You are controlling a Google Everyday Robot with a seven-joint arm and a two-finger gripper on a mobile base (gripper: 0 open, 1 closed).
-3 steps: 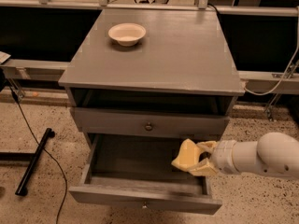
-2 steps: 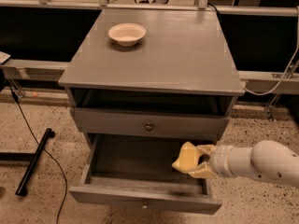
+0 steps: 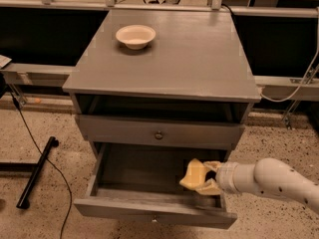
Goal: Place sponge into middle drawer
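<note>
The middle drawer point(image 3: 149, 209) stands pulled out at the foot of the grey cabinet point(image 3: 189, 59), its plank floor open to view, so the opening step is done. The gripper point(image 3: 209, 179) sits over the right end of the drawer box, at about 5 o'clock in the camera view, on the end of the white arm point(image 3: 271, 180) that reaches in from 4 o'clock. Its fingers are clamped on the sponge point(image 3: 195, 175), and the pale yellow foam bunches and folds around them, hiding most of the tips.

The sponge is inside the drawer's outline, close to the right wall, and appears to hang just above the floor rather than lie on it. Whether its lower edge touches the planks cannot be told. The carry looks complete and the placing itself not yet finished.

What seems left is a small lowering if any is needed, letting go, and drawing the arm back out toward 4 o'clock, clear of the front wall.

Elsewhere, the cream bowl point(image 3: 135, 36) rests on the cabinet top at 11 o'clock, and the closed drawer front point(image 3: 158, 135) with its dark knob is directly above the open drawer.
</note>
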